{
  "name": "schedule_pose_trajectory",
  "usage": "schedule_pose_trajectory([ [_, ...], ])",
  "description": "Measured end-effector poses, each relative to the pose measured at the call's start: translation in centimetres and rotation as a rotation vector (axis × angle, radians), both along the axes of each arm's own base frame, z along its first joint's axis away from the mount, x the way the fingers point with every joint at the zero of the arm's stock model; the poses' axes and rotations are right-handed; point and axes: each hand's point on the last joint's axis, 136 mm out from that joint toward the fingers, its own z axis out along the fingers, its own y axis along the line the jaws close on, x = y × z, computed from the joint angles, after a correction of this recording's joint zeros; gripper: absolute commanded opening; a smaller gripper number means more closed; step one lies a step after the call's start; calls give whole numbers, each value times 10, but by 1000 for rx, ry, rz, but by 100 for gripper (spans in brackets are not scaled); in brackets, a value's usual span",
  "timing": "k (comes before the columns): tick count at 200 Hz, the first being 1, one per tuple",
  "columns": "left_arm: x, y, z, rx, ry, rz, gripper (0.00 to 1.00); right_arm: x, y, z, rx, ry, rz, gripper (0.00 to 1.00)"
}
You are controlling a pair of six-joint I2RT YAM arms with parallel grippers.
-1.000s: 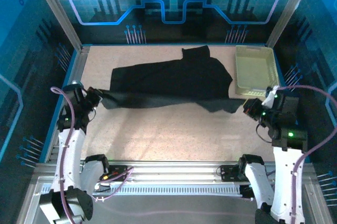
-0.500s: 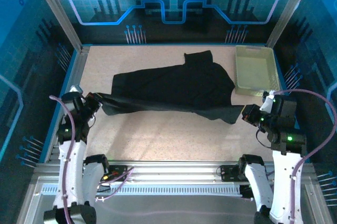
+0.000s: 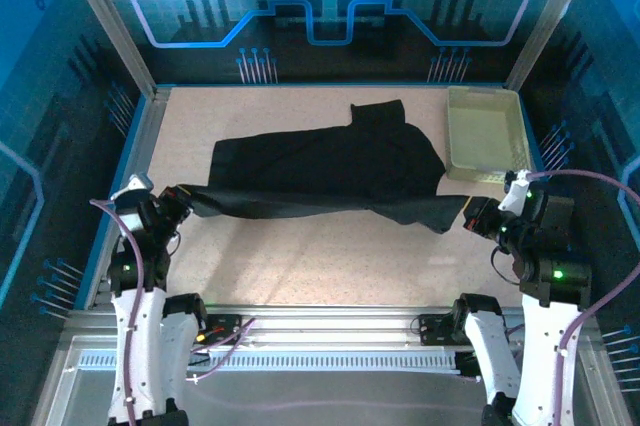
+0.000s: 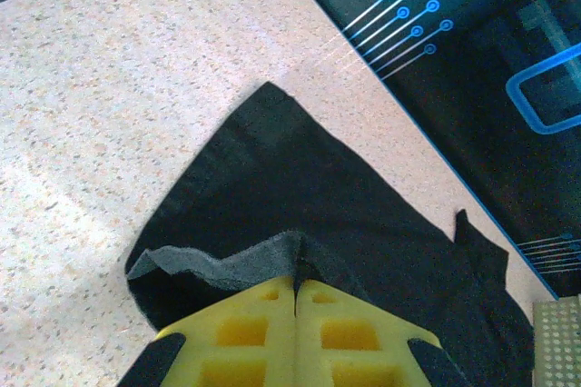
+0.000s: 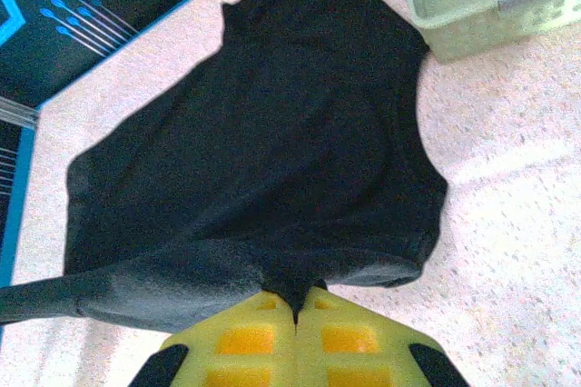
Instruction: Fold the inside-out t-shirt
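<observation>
Well apart, left claw [image 3: 180,194] and right claw [image 3: 468,216] each clamp a lifted t-shirt [image 3: 330,161] edge, arms angled inward.

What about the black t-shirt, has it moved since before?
Yes. The t-shirt has been pulled nearer the robot: its corner in the right gripper now sits further out from the basket's near rim.

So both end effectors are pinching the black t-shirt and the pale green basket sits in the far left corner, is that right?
Not quite: the basket sits in the far right corner, as the top external view shows. The left end effector and the right end effector do pinch the black t-shirt.
</observation>
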Motion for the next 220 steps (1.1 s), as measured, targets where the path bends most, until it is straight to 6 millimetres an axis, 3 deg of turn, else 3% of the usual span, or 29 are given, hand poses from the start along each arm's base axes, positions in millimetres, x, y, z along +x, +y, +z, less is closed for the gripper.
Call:
schedule_pose_trajectory([
  [23, -10, -3, -22, -36, 30, 14, 0, -9, -2, -34, 2, 103, -17, 0],
  [43, -16, -5, -58, -86, 106, 26, 0, -19, 0, -65, 25, 213, -23, 0],
  [72, -24, -10, -101, -153, 210, 39, 0, -23, 2, -76, 36, 270, -26, 0],
  [133, -3, -5, -126, -176, 318, 37, 0, -17, 9, -112, 22, 391, -1, 1],
  [151, 6, -3, -131, -179, 342, 35, 6, -3, 10, -114, -19, 401, 16, 1],
  [168, 15, -2, -135, -184, 356, 34, 0, 15, 10, -112, -66, 411, 29, 1],
  [220, 38, 1, -151, -210, 406, 20, 0, 95, -1, -96, -212, 368, 5, 0],
])
